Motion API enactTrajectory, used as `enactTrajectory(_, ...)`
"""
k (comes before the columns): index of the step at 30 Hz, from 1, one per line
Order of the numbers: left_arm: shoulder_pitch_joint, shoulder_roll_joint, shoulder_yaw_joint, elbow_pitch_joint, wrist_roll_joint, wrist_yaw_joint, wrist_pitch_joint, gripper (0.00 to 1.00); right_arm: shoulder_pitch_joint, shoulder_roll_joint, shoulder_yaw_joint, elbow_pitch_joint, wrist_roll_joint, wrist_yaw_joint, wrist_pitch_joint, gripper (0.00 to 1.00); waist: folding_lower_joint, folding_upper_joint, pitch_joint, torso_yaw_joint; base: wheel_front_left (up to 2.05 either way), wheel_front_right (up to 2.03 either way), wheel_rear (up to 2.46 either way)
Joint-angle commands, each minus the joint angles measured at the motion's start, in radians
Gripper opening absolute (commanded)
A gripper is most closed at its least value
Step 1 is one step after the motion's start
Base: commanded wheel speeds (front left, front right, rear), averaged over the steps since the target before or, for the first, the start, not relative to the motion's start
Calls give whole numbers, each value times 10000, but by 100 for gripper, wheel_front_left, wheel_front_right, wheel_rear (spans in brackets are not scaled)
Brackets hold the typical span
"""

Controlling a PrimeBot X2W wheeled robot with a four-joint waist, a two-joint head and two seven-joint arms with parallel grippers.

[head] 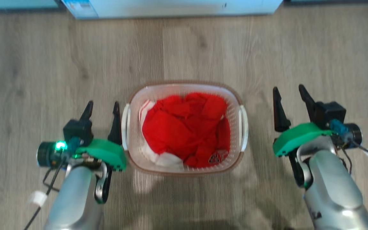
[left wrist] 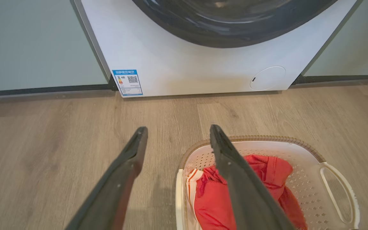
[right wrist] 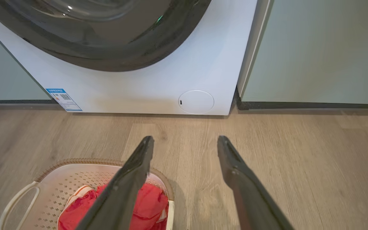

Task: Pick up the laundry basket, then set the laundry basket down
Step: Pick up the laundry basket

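- Two grippers, fingers spread and empty: my left gripper [head: 103, 107] and right gripper [head: 288, 92] flank the laundry basket [head: 184, 84].
- Best approach: clamp both side handles [head: 244, 127] together, then lift level.

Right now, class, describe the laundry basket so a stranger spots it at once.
Start at the white washing machine; on the wooden floor before it sits the laundry basket. Its perforated walls, brown rim and red clothes set it apart.

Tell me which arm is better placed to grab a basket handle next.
Left. The left gripper, open, has its inner finger right beside the left handle of the basket. The right gripper, also open, stands off from the right handle, with bare floor between.
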Motion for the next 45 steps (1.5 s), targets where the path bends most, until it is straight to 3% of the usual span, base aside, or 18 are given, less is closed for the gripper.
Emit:
enactTrajectory(1, -359, 64, 241, -11, -82, -1, -95, 100, -233, -60, 244, 1, 15, 62, -134, 100, -4, 0, 985, 106, 0, 0, 0)
enactTrajectory(20, -2450, 64, -917, 2775, -826, -129, -95, 100, -1775, -60, 804, 2786, 631, 62, -134, 100, -4, 0, 3116, 425, 0, 0, 0)
enactTrajectory(34, -3749, 64, -1763, 4961, -1333, -163, -95, 100, -2387, -60, 1327, 3348, 986, 62, -134, 100, -4, 0, 4197, 609, 0, 0, 0)
enactTrajectory(45, -4430, 64, -2598, 5658, -1743, -236, -95, 100, -2673, -60, 1657, 4115, 1315, 62, -134, 100, -4, 0, 4554, 770, 0, 0, 0)
